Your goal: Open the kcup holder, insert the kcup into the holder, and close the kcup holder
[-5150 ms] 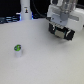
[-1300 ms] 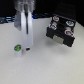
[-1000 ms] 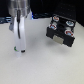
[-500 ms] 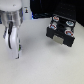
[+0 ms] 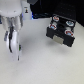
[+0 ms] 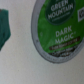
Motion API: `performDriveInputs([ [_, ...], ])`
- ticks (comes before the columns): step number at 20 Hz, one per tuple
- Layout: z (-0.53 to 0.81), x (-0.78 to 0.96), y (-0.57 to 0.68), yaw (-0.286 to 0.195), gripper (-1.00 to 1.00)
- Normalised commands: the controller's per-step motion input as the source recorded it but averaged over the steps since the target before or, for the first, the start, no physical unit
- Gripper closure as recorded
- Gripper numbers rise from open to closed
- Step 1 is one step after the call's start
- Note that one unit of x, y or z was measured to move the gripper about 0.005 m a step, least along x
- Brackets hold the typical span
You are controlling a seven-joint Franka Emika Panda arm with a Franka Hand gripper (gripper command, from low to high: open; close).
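The kcup's green top [image 6: 57,27], printed "Green Mountain Dark Magic", fills much of the wrist view at very close range. In the exterior view the kcup is partly hidden behind my gripper [image 5: 12,45], which hangs low over the white table at the exterior view's left with its fingers spread apart. I cannot tell whether the fingers touch the kcup. The kcup holder [image 5: 60,38] is a black box at the exterior view's right. Its tray is pulled out and shows round slots holding pods with red-and-white tops [image 5: 56,22].
A blurred green shape [image 6: 3,27] sits at the wrist view's edge beside the kcup; I cannot tell what it is. The white table [image 5: 40,65] lies between the gripper and the holder. Dark background objects stand at the far edge [image 5: 37,4].
My arm has moved from the holder to the exterior view's left and dropped over the kcup, which showed as a green dot earlier and is now partly covered. The holder's tray has been pulled out.
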Motion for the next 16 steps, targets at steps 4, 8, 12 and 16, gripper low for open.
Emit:
performDriveInputs([
  [4, -0.06, -0.16, -0.01, -0.151, -1.0],
  [8, -0.08, -0.15, -0.02, -0.146, -1.0],
  [12, -0.04, -0.15, 0.01, -0.138, -1.0],
  [16, -0.07, -0.14, -0.02, -0.145, -1.0],
])
